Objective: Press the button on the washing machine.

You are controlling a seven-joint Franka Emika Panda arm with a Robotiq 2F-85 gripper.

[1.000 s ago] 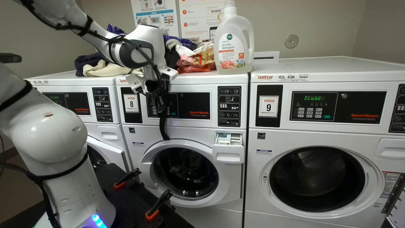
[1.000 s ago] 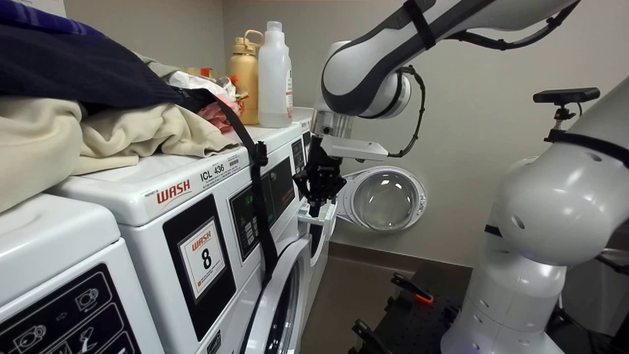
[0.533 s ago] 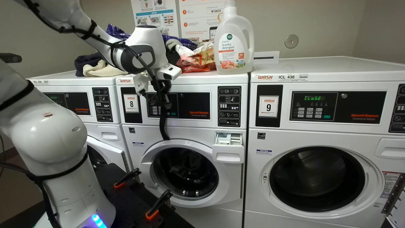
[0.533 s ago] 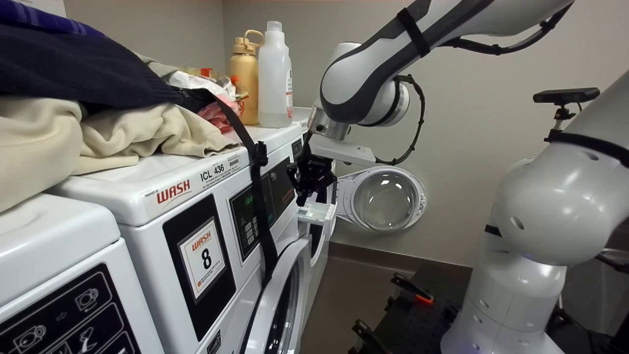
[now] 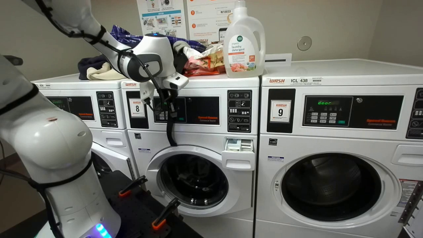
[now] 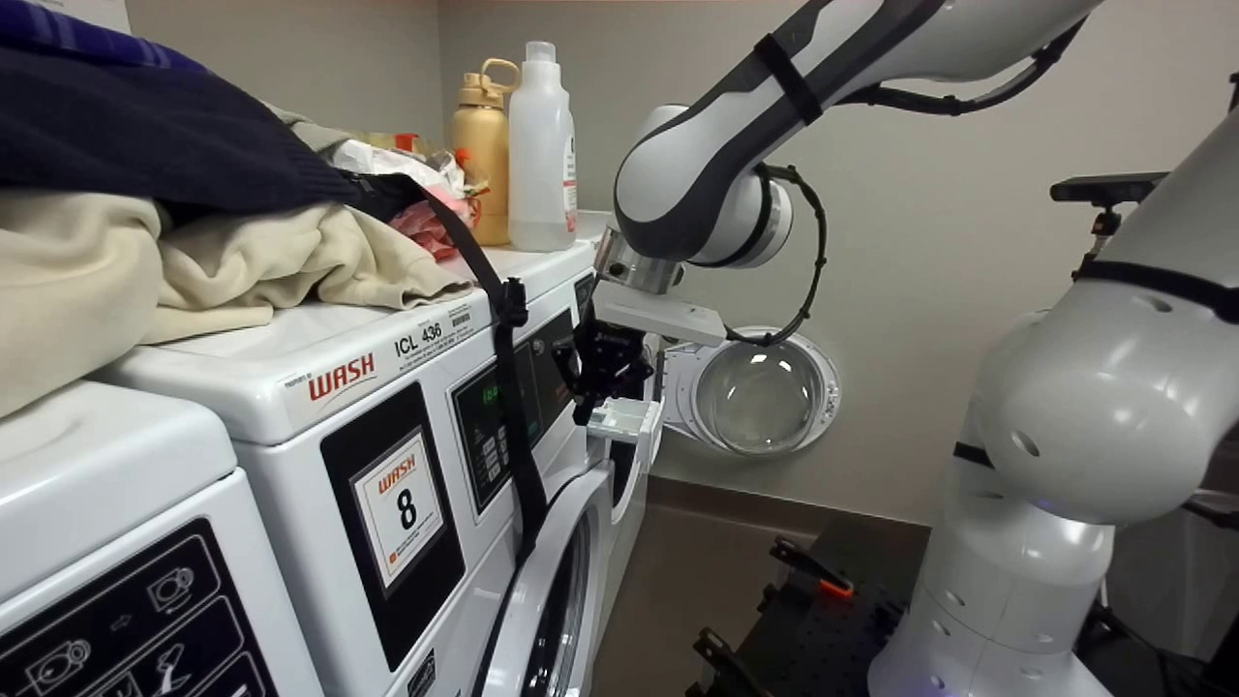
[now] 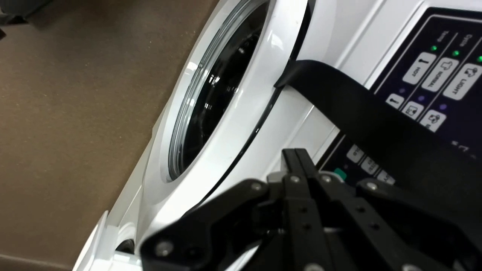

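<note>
The white washing machine (image 5: 201, 138) with the "8" sticker (image 5: 137, 108) stands in the middle; it also shows in an exterior view (image 6: 484, 552) and in the wrist view (image 7: 286, 124). Its dark control strip (image 5: 201, 109) holds grey keys and a teal button (image 7: 340, 173), which also shows in both exterior views (image 5: 181, 118) (image 6: 533, 427). My gripper (image 7: 295, 150) is shut and empty, fingertips together, pointing down in front of the strip (image 6: 583, 416). In the wrist view the teal button lies just right of the fingertips, partly hidden by a finger joint. The tips look apart from the panel.
A black strap (image 7: 350, 101) hangs across the strip and covers some keys. The round door (image 5: 195, 180) and the open detergent drawer (image 5: 238, 158) stick out below. A detergent bottle (image 5: 244, 46) and clothes (image 6: 223, 242) lie on top. Machine 9 (image 5: 330, 138) stands alongside.
My gripper has moved closer to the machine front, rising a little then dropping again, and its wrist has tilted. It stays shut. Machine 9's display changed from "close" to "door".
</note>
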